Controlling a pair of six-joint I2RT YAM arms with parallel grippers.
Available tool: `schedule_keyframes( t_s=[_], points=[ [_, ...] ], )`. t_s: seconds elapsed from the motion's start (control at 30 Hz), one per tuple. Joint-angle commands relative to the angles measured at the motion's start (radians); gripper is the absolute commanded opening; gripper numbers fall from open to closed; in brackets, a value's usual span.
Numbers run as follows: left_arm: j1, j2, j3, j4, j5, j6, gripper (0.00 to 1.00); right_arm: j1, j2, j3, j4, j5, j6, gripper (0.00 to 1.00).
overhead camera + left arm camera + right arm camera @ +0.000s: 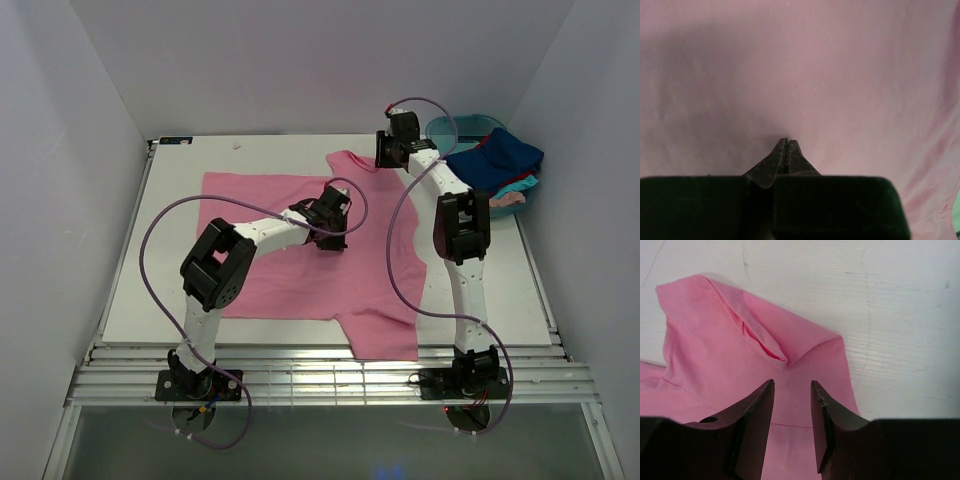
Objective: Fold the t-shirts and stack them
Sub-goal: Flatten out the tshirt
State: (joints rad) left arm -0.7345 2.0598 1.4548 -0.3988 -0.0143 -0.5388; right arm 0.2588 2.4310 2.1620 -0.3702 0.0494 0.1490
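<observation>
Pink t-shirt (300,265) is lying spread flat on the middle of the table (170,250); other t-shirts (500,165) are sitting heaped in a tub (452,126) at the table's far right corner. Left gripper (786,142) is resting, fingers closed, on the pink cloth; right gripper (792,384) is hovering, fingers parted, over the far sleeve (740,335).

White table (165,260), bare well ahead of the jaws of the right gripper (792,382). Pink t-shirt (290,285) spread flat on it, under the jaws of the left gripper (786,142). Teal tub (450,125) right of the right jaws.
</observation>
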Motion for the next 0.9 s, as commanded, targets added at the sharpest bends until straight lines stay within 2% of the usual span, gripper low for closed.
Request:
schedule_keyframes(
  t_s=[0.0, 0.47, 0.53, 0.67, 0.87],
  points=[
    [-0.014, 0.003, -0.008, -0.006, 0.007, -0.009, 0.00, 0.005, 0.040, 0.021, 0.069, -0.077, -0.003, 0.41],
    [-0.028, 0.022, -0.047, -0.006, 0.011, -0.035, 0.00, -0.015, 0.117, 0.048, 0.155, -0.128, 0.040, 0.41],
    [-0.029, 0.022, -0.047, -0.005, 0.010, -0.035, 0.00, -0.016, 0.128, 0.050, 0.163, -0.126, 0.044, 0.39],
    [-0.028, 0.028, -0.050, -0.006, 0.013, -0.033, 0.00, -0.018, 0.129, 0.041, 0.183, -0.114, 0.050, 0.25],
    [-0.031, 0.026, -0.068, -0.006, 0.013, -0.049, 0.00, -0.020, 0.091, 0.010, 0.238, -0.098, 0.052, 0.22]
  ],
)
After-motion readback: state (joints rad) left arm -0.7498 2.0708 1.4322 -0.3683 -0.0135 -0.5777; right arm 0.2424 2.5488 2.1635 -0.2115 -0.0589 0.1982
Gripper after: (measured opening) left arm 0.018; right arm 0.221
